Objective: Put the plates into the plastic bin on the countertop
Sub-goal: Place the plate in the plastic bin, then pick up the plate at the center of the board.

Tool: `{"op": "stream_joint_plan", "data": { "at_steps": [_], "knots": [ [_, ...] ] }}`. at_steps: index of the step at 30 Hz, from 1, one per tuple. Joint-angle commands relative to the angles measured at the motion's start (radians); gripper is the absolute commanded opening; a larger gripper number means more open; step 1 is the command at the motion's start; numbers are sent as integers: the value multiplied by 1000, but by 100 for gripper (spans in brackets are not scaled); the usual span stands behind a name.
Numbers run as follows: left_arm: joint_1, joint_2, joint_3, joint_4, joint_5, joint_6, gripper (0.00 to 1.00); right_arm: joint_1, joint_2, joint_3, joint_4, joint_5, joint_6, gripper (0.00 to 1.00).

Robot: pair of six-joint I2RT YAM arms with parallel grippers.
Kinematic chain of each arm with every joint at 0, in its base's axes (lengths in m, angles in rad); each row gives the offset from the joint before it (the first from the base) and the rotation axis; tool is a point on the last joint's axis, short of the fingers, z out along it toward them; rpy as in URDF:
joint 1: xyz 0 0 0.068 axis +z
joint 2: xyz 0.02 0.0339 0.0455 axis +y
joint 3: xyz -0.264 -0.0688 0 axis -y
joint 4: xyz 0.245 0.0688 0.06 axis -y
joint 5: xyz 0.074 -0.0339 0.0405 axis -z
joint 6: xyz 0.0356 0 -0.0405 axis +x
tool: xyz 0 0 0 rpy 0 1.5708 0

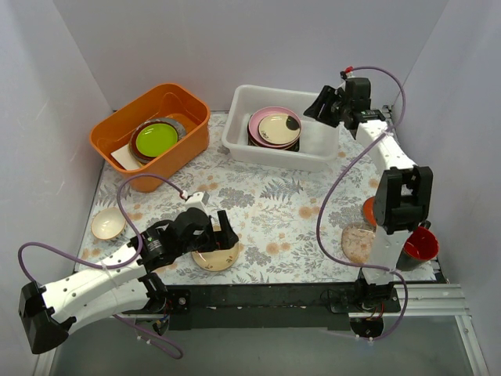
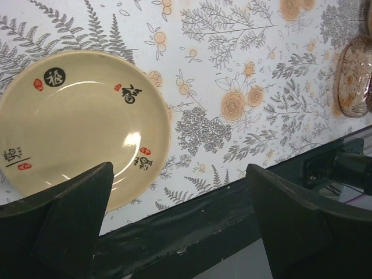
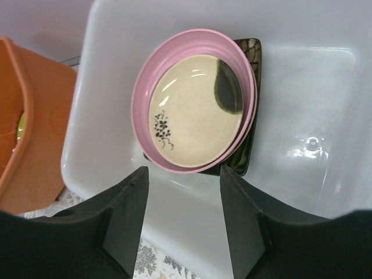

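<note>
The plastic bin stands at the back of the countertop. In it a cream plate lies in a pink plate, on a black square plate. My right gripper hovers open over the bin's right part, holding nothing. Near the front edge lies a cream plate with black characters. My left gripper hangs wide open well above it. A small cream dish sits far left. By the right arm lie a speckled pinkish plate and an orange-red one.
An orange tub at the back left holds a lime-green plate on other dishes. A red cup stands at the right edge behind the right arm. A black strip runs along the table's near edge.
</note>
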Motion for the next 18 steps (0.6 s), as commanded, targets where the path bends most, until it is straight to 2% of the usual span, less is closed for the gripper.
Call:
{"op": "stream_joint_plan", "data": {
  "at_steps": [1, 8, 18],
  "knots": [
    [-4, -9, 34, -68, -68, -49, 98, 0, -186, -134, 46, -64, -35, 60],
    [-1, -23, 36, -154, -145, -141, 98, 61, -418, -366, 62, -175, -49, 60],
    [29, 17, 30, -252, -165, -278, 98, 314, -470, -583, 95, -238, -14, 60]
  ]
}}
